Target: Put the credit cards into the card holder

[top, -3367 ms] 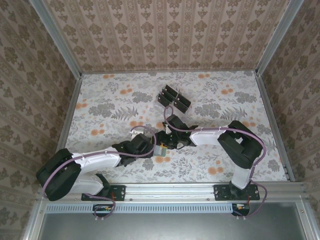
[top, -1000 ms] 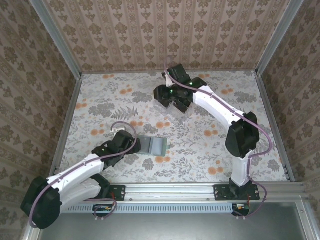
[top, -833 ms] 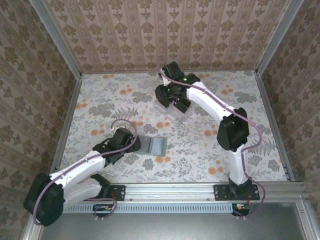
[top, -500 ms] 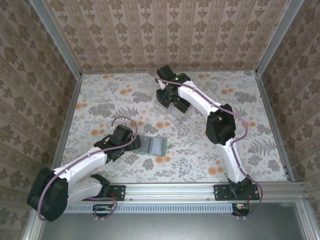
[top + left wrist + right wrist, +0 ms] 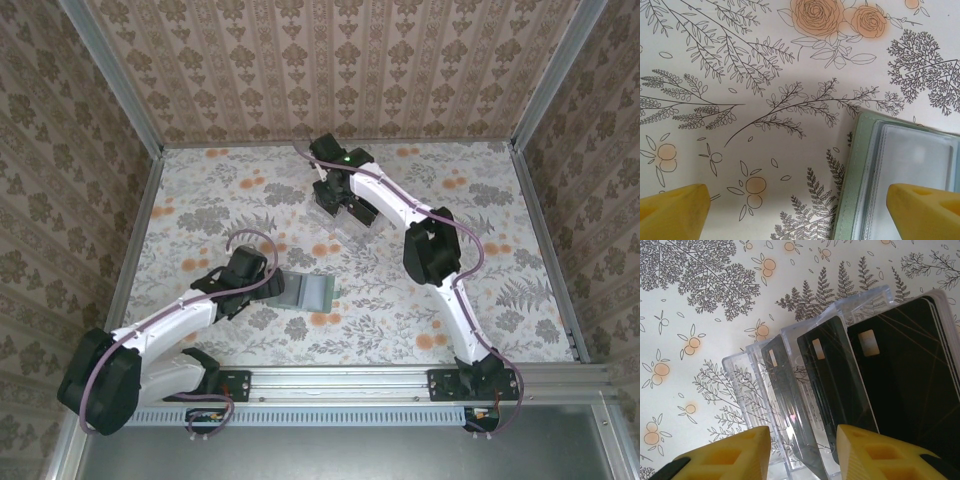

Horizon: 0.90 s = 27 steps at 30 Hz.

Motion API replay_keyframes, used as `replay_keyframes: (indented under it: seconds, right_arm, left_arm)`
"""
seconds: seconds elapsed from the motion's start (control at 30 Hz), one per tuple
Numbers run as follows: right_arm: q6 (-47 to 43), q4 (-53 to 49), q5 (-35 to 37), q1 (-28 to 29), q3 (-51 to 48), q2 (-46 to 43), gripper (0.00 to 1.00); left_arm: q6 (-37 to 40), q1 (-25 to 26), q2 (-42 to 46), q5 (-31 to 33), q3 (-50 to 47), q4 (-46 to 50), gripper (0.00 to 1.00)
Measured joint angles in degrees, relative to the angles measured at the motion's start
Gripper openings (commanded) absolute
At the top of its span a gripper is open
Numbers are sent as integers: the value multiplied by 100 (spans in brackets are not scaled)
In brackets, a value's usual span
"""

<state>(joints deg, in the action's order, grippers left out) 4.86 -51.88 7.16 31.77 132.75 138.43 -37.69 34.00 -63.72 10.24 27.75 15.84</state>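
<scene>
The grey-green card holder point(image 5: 308, 293) lies flat on the flowered table, its clear window point(image 5: 917, 162) facing up. My left gripper point(image 5: 272, 287) hovers at its left edge, open and empty, one yellow fingertip point(image 5: 927, 210) over the window. Three dark credit cards point(image 5: 826, 365) stand in a clear slotted rack point(image 5: 740, 377) at the back. My right gripper point(image 5: 802, 455) hangs over the rack point(image 5: 345, 228), jaws open a moderate gap. They straddle the left end card point(image 5: 780, 375) and a rack wall, touching neither as far as I can see.
The table is bounded by metal rails and patterned walls on three sides. The rack stands near the back wall, a short way beyond the card holder. The right arm point(image 5: 430, 250) arches over the middle-right of the table.
The right arm has swung back over the rack and its jaws have narrowed. The left gripper has risen a little and stays wide open.
</scene>
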Motion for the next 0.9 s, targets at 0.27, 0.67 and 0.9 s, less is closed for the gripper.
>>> replay_keyframes:
  seconds: [0.27, 0.67, 0.9]
  right_arm:
    - [-4, -31, 0, 0, 120, 94, 40]
    - [-269, -111, 466, 190, 111, 144, 35]
    - [-372, -109, 619, 317, 90, 144, 34]
  left_arm:
    - [0, -24, 2, -4, 0, 0, 100]
    - [0, -35, 2, -20, 0, -2, 100]
    - [0, -35, 2, -24, 0, -2, 100]
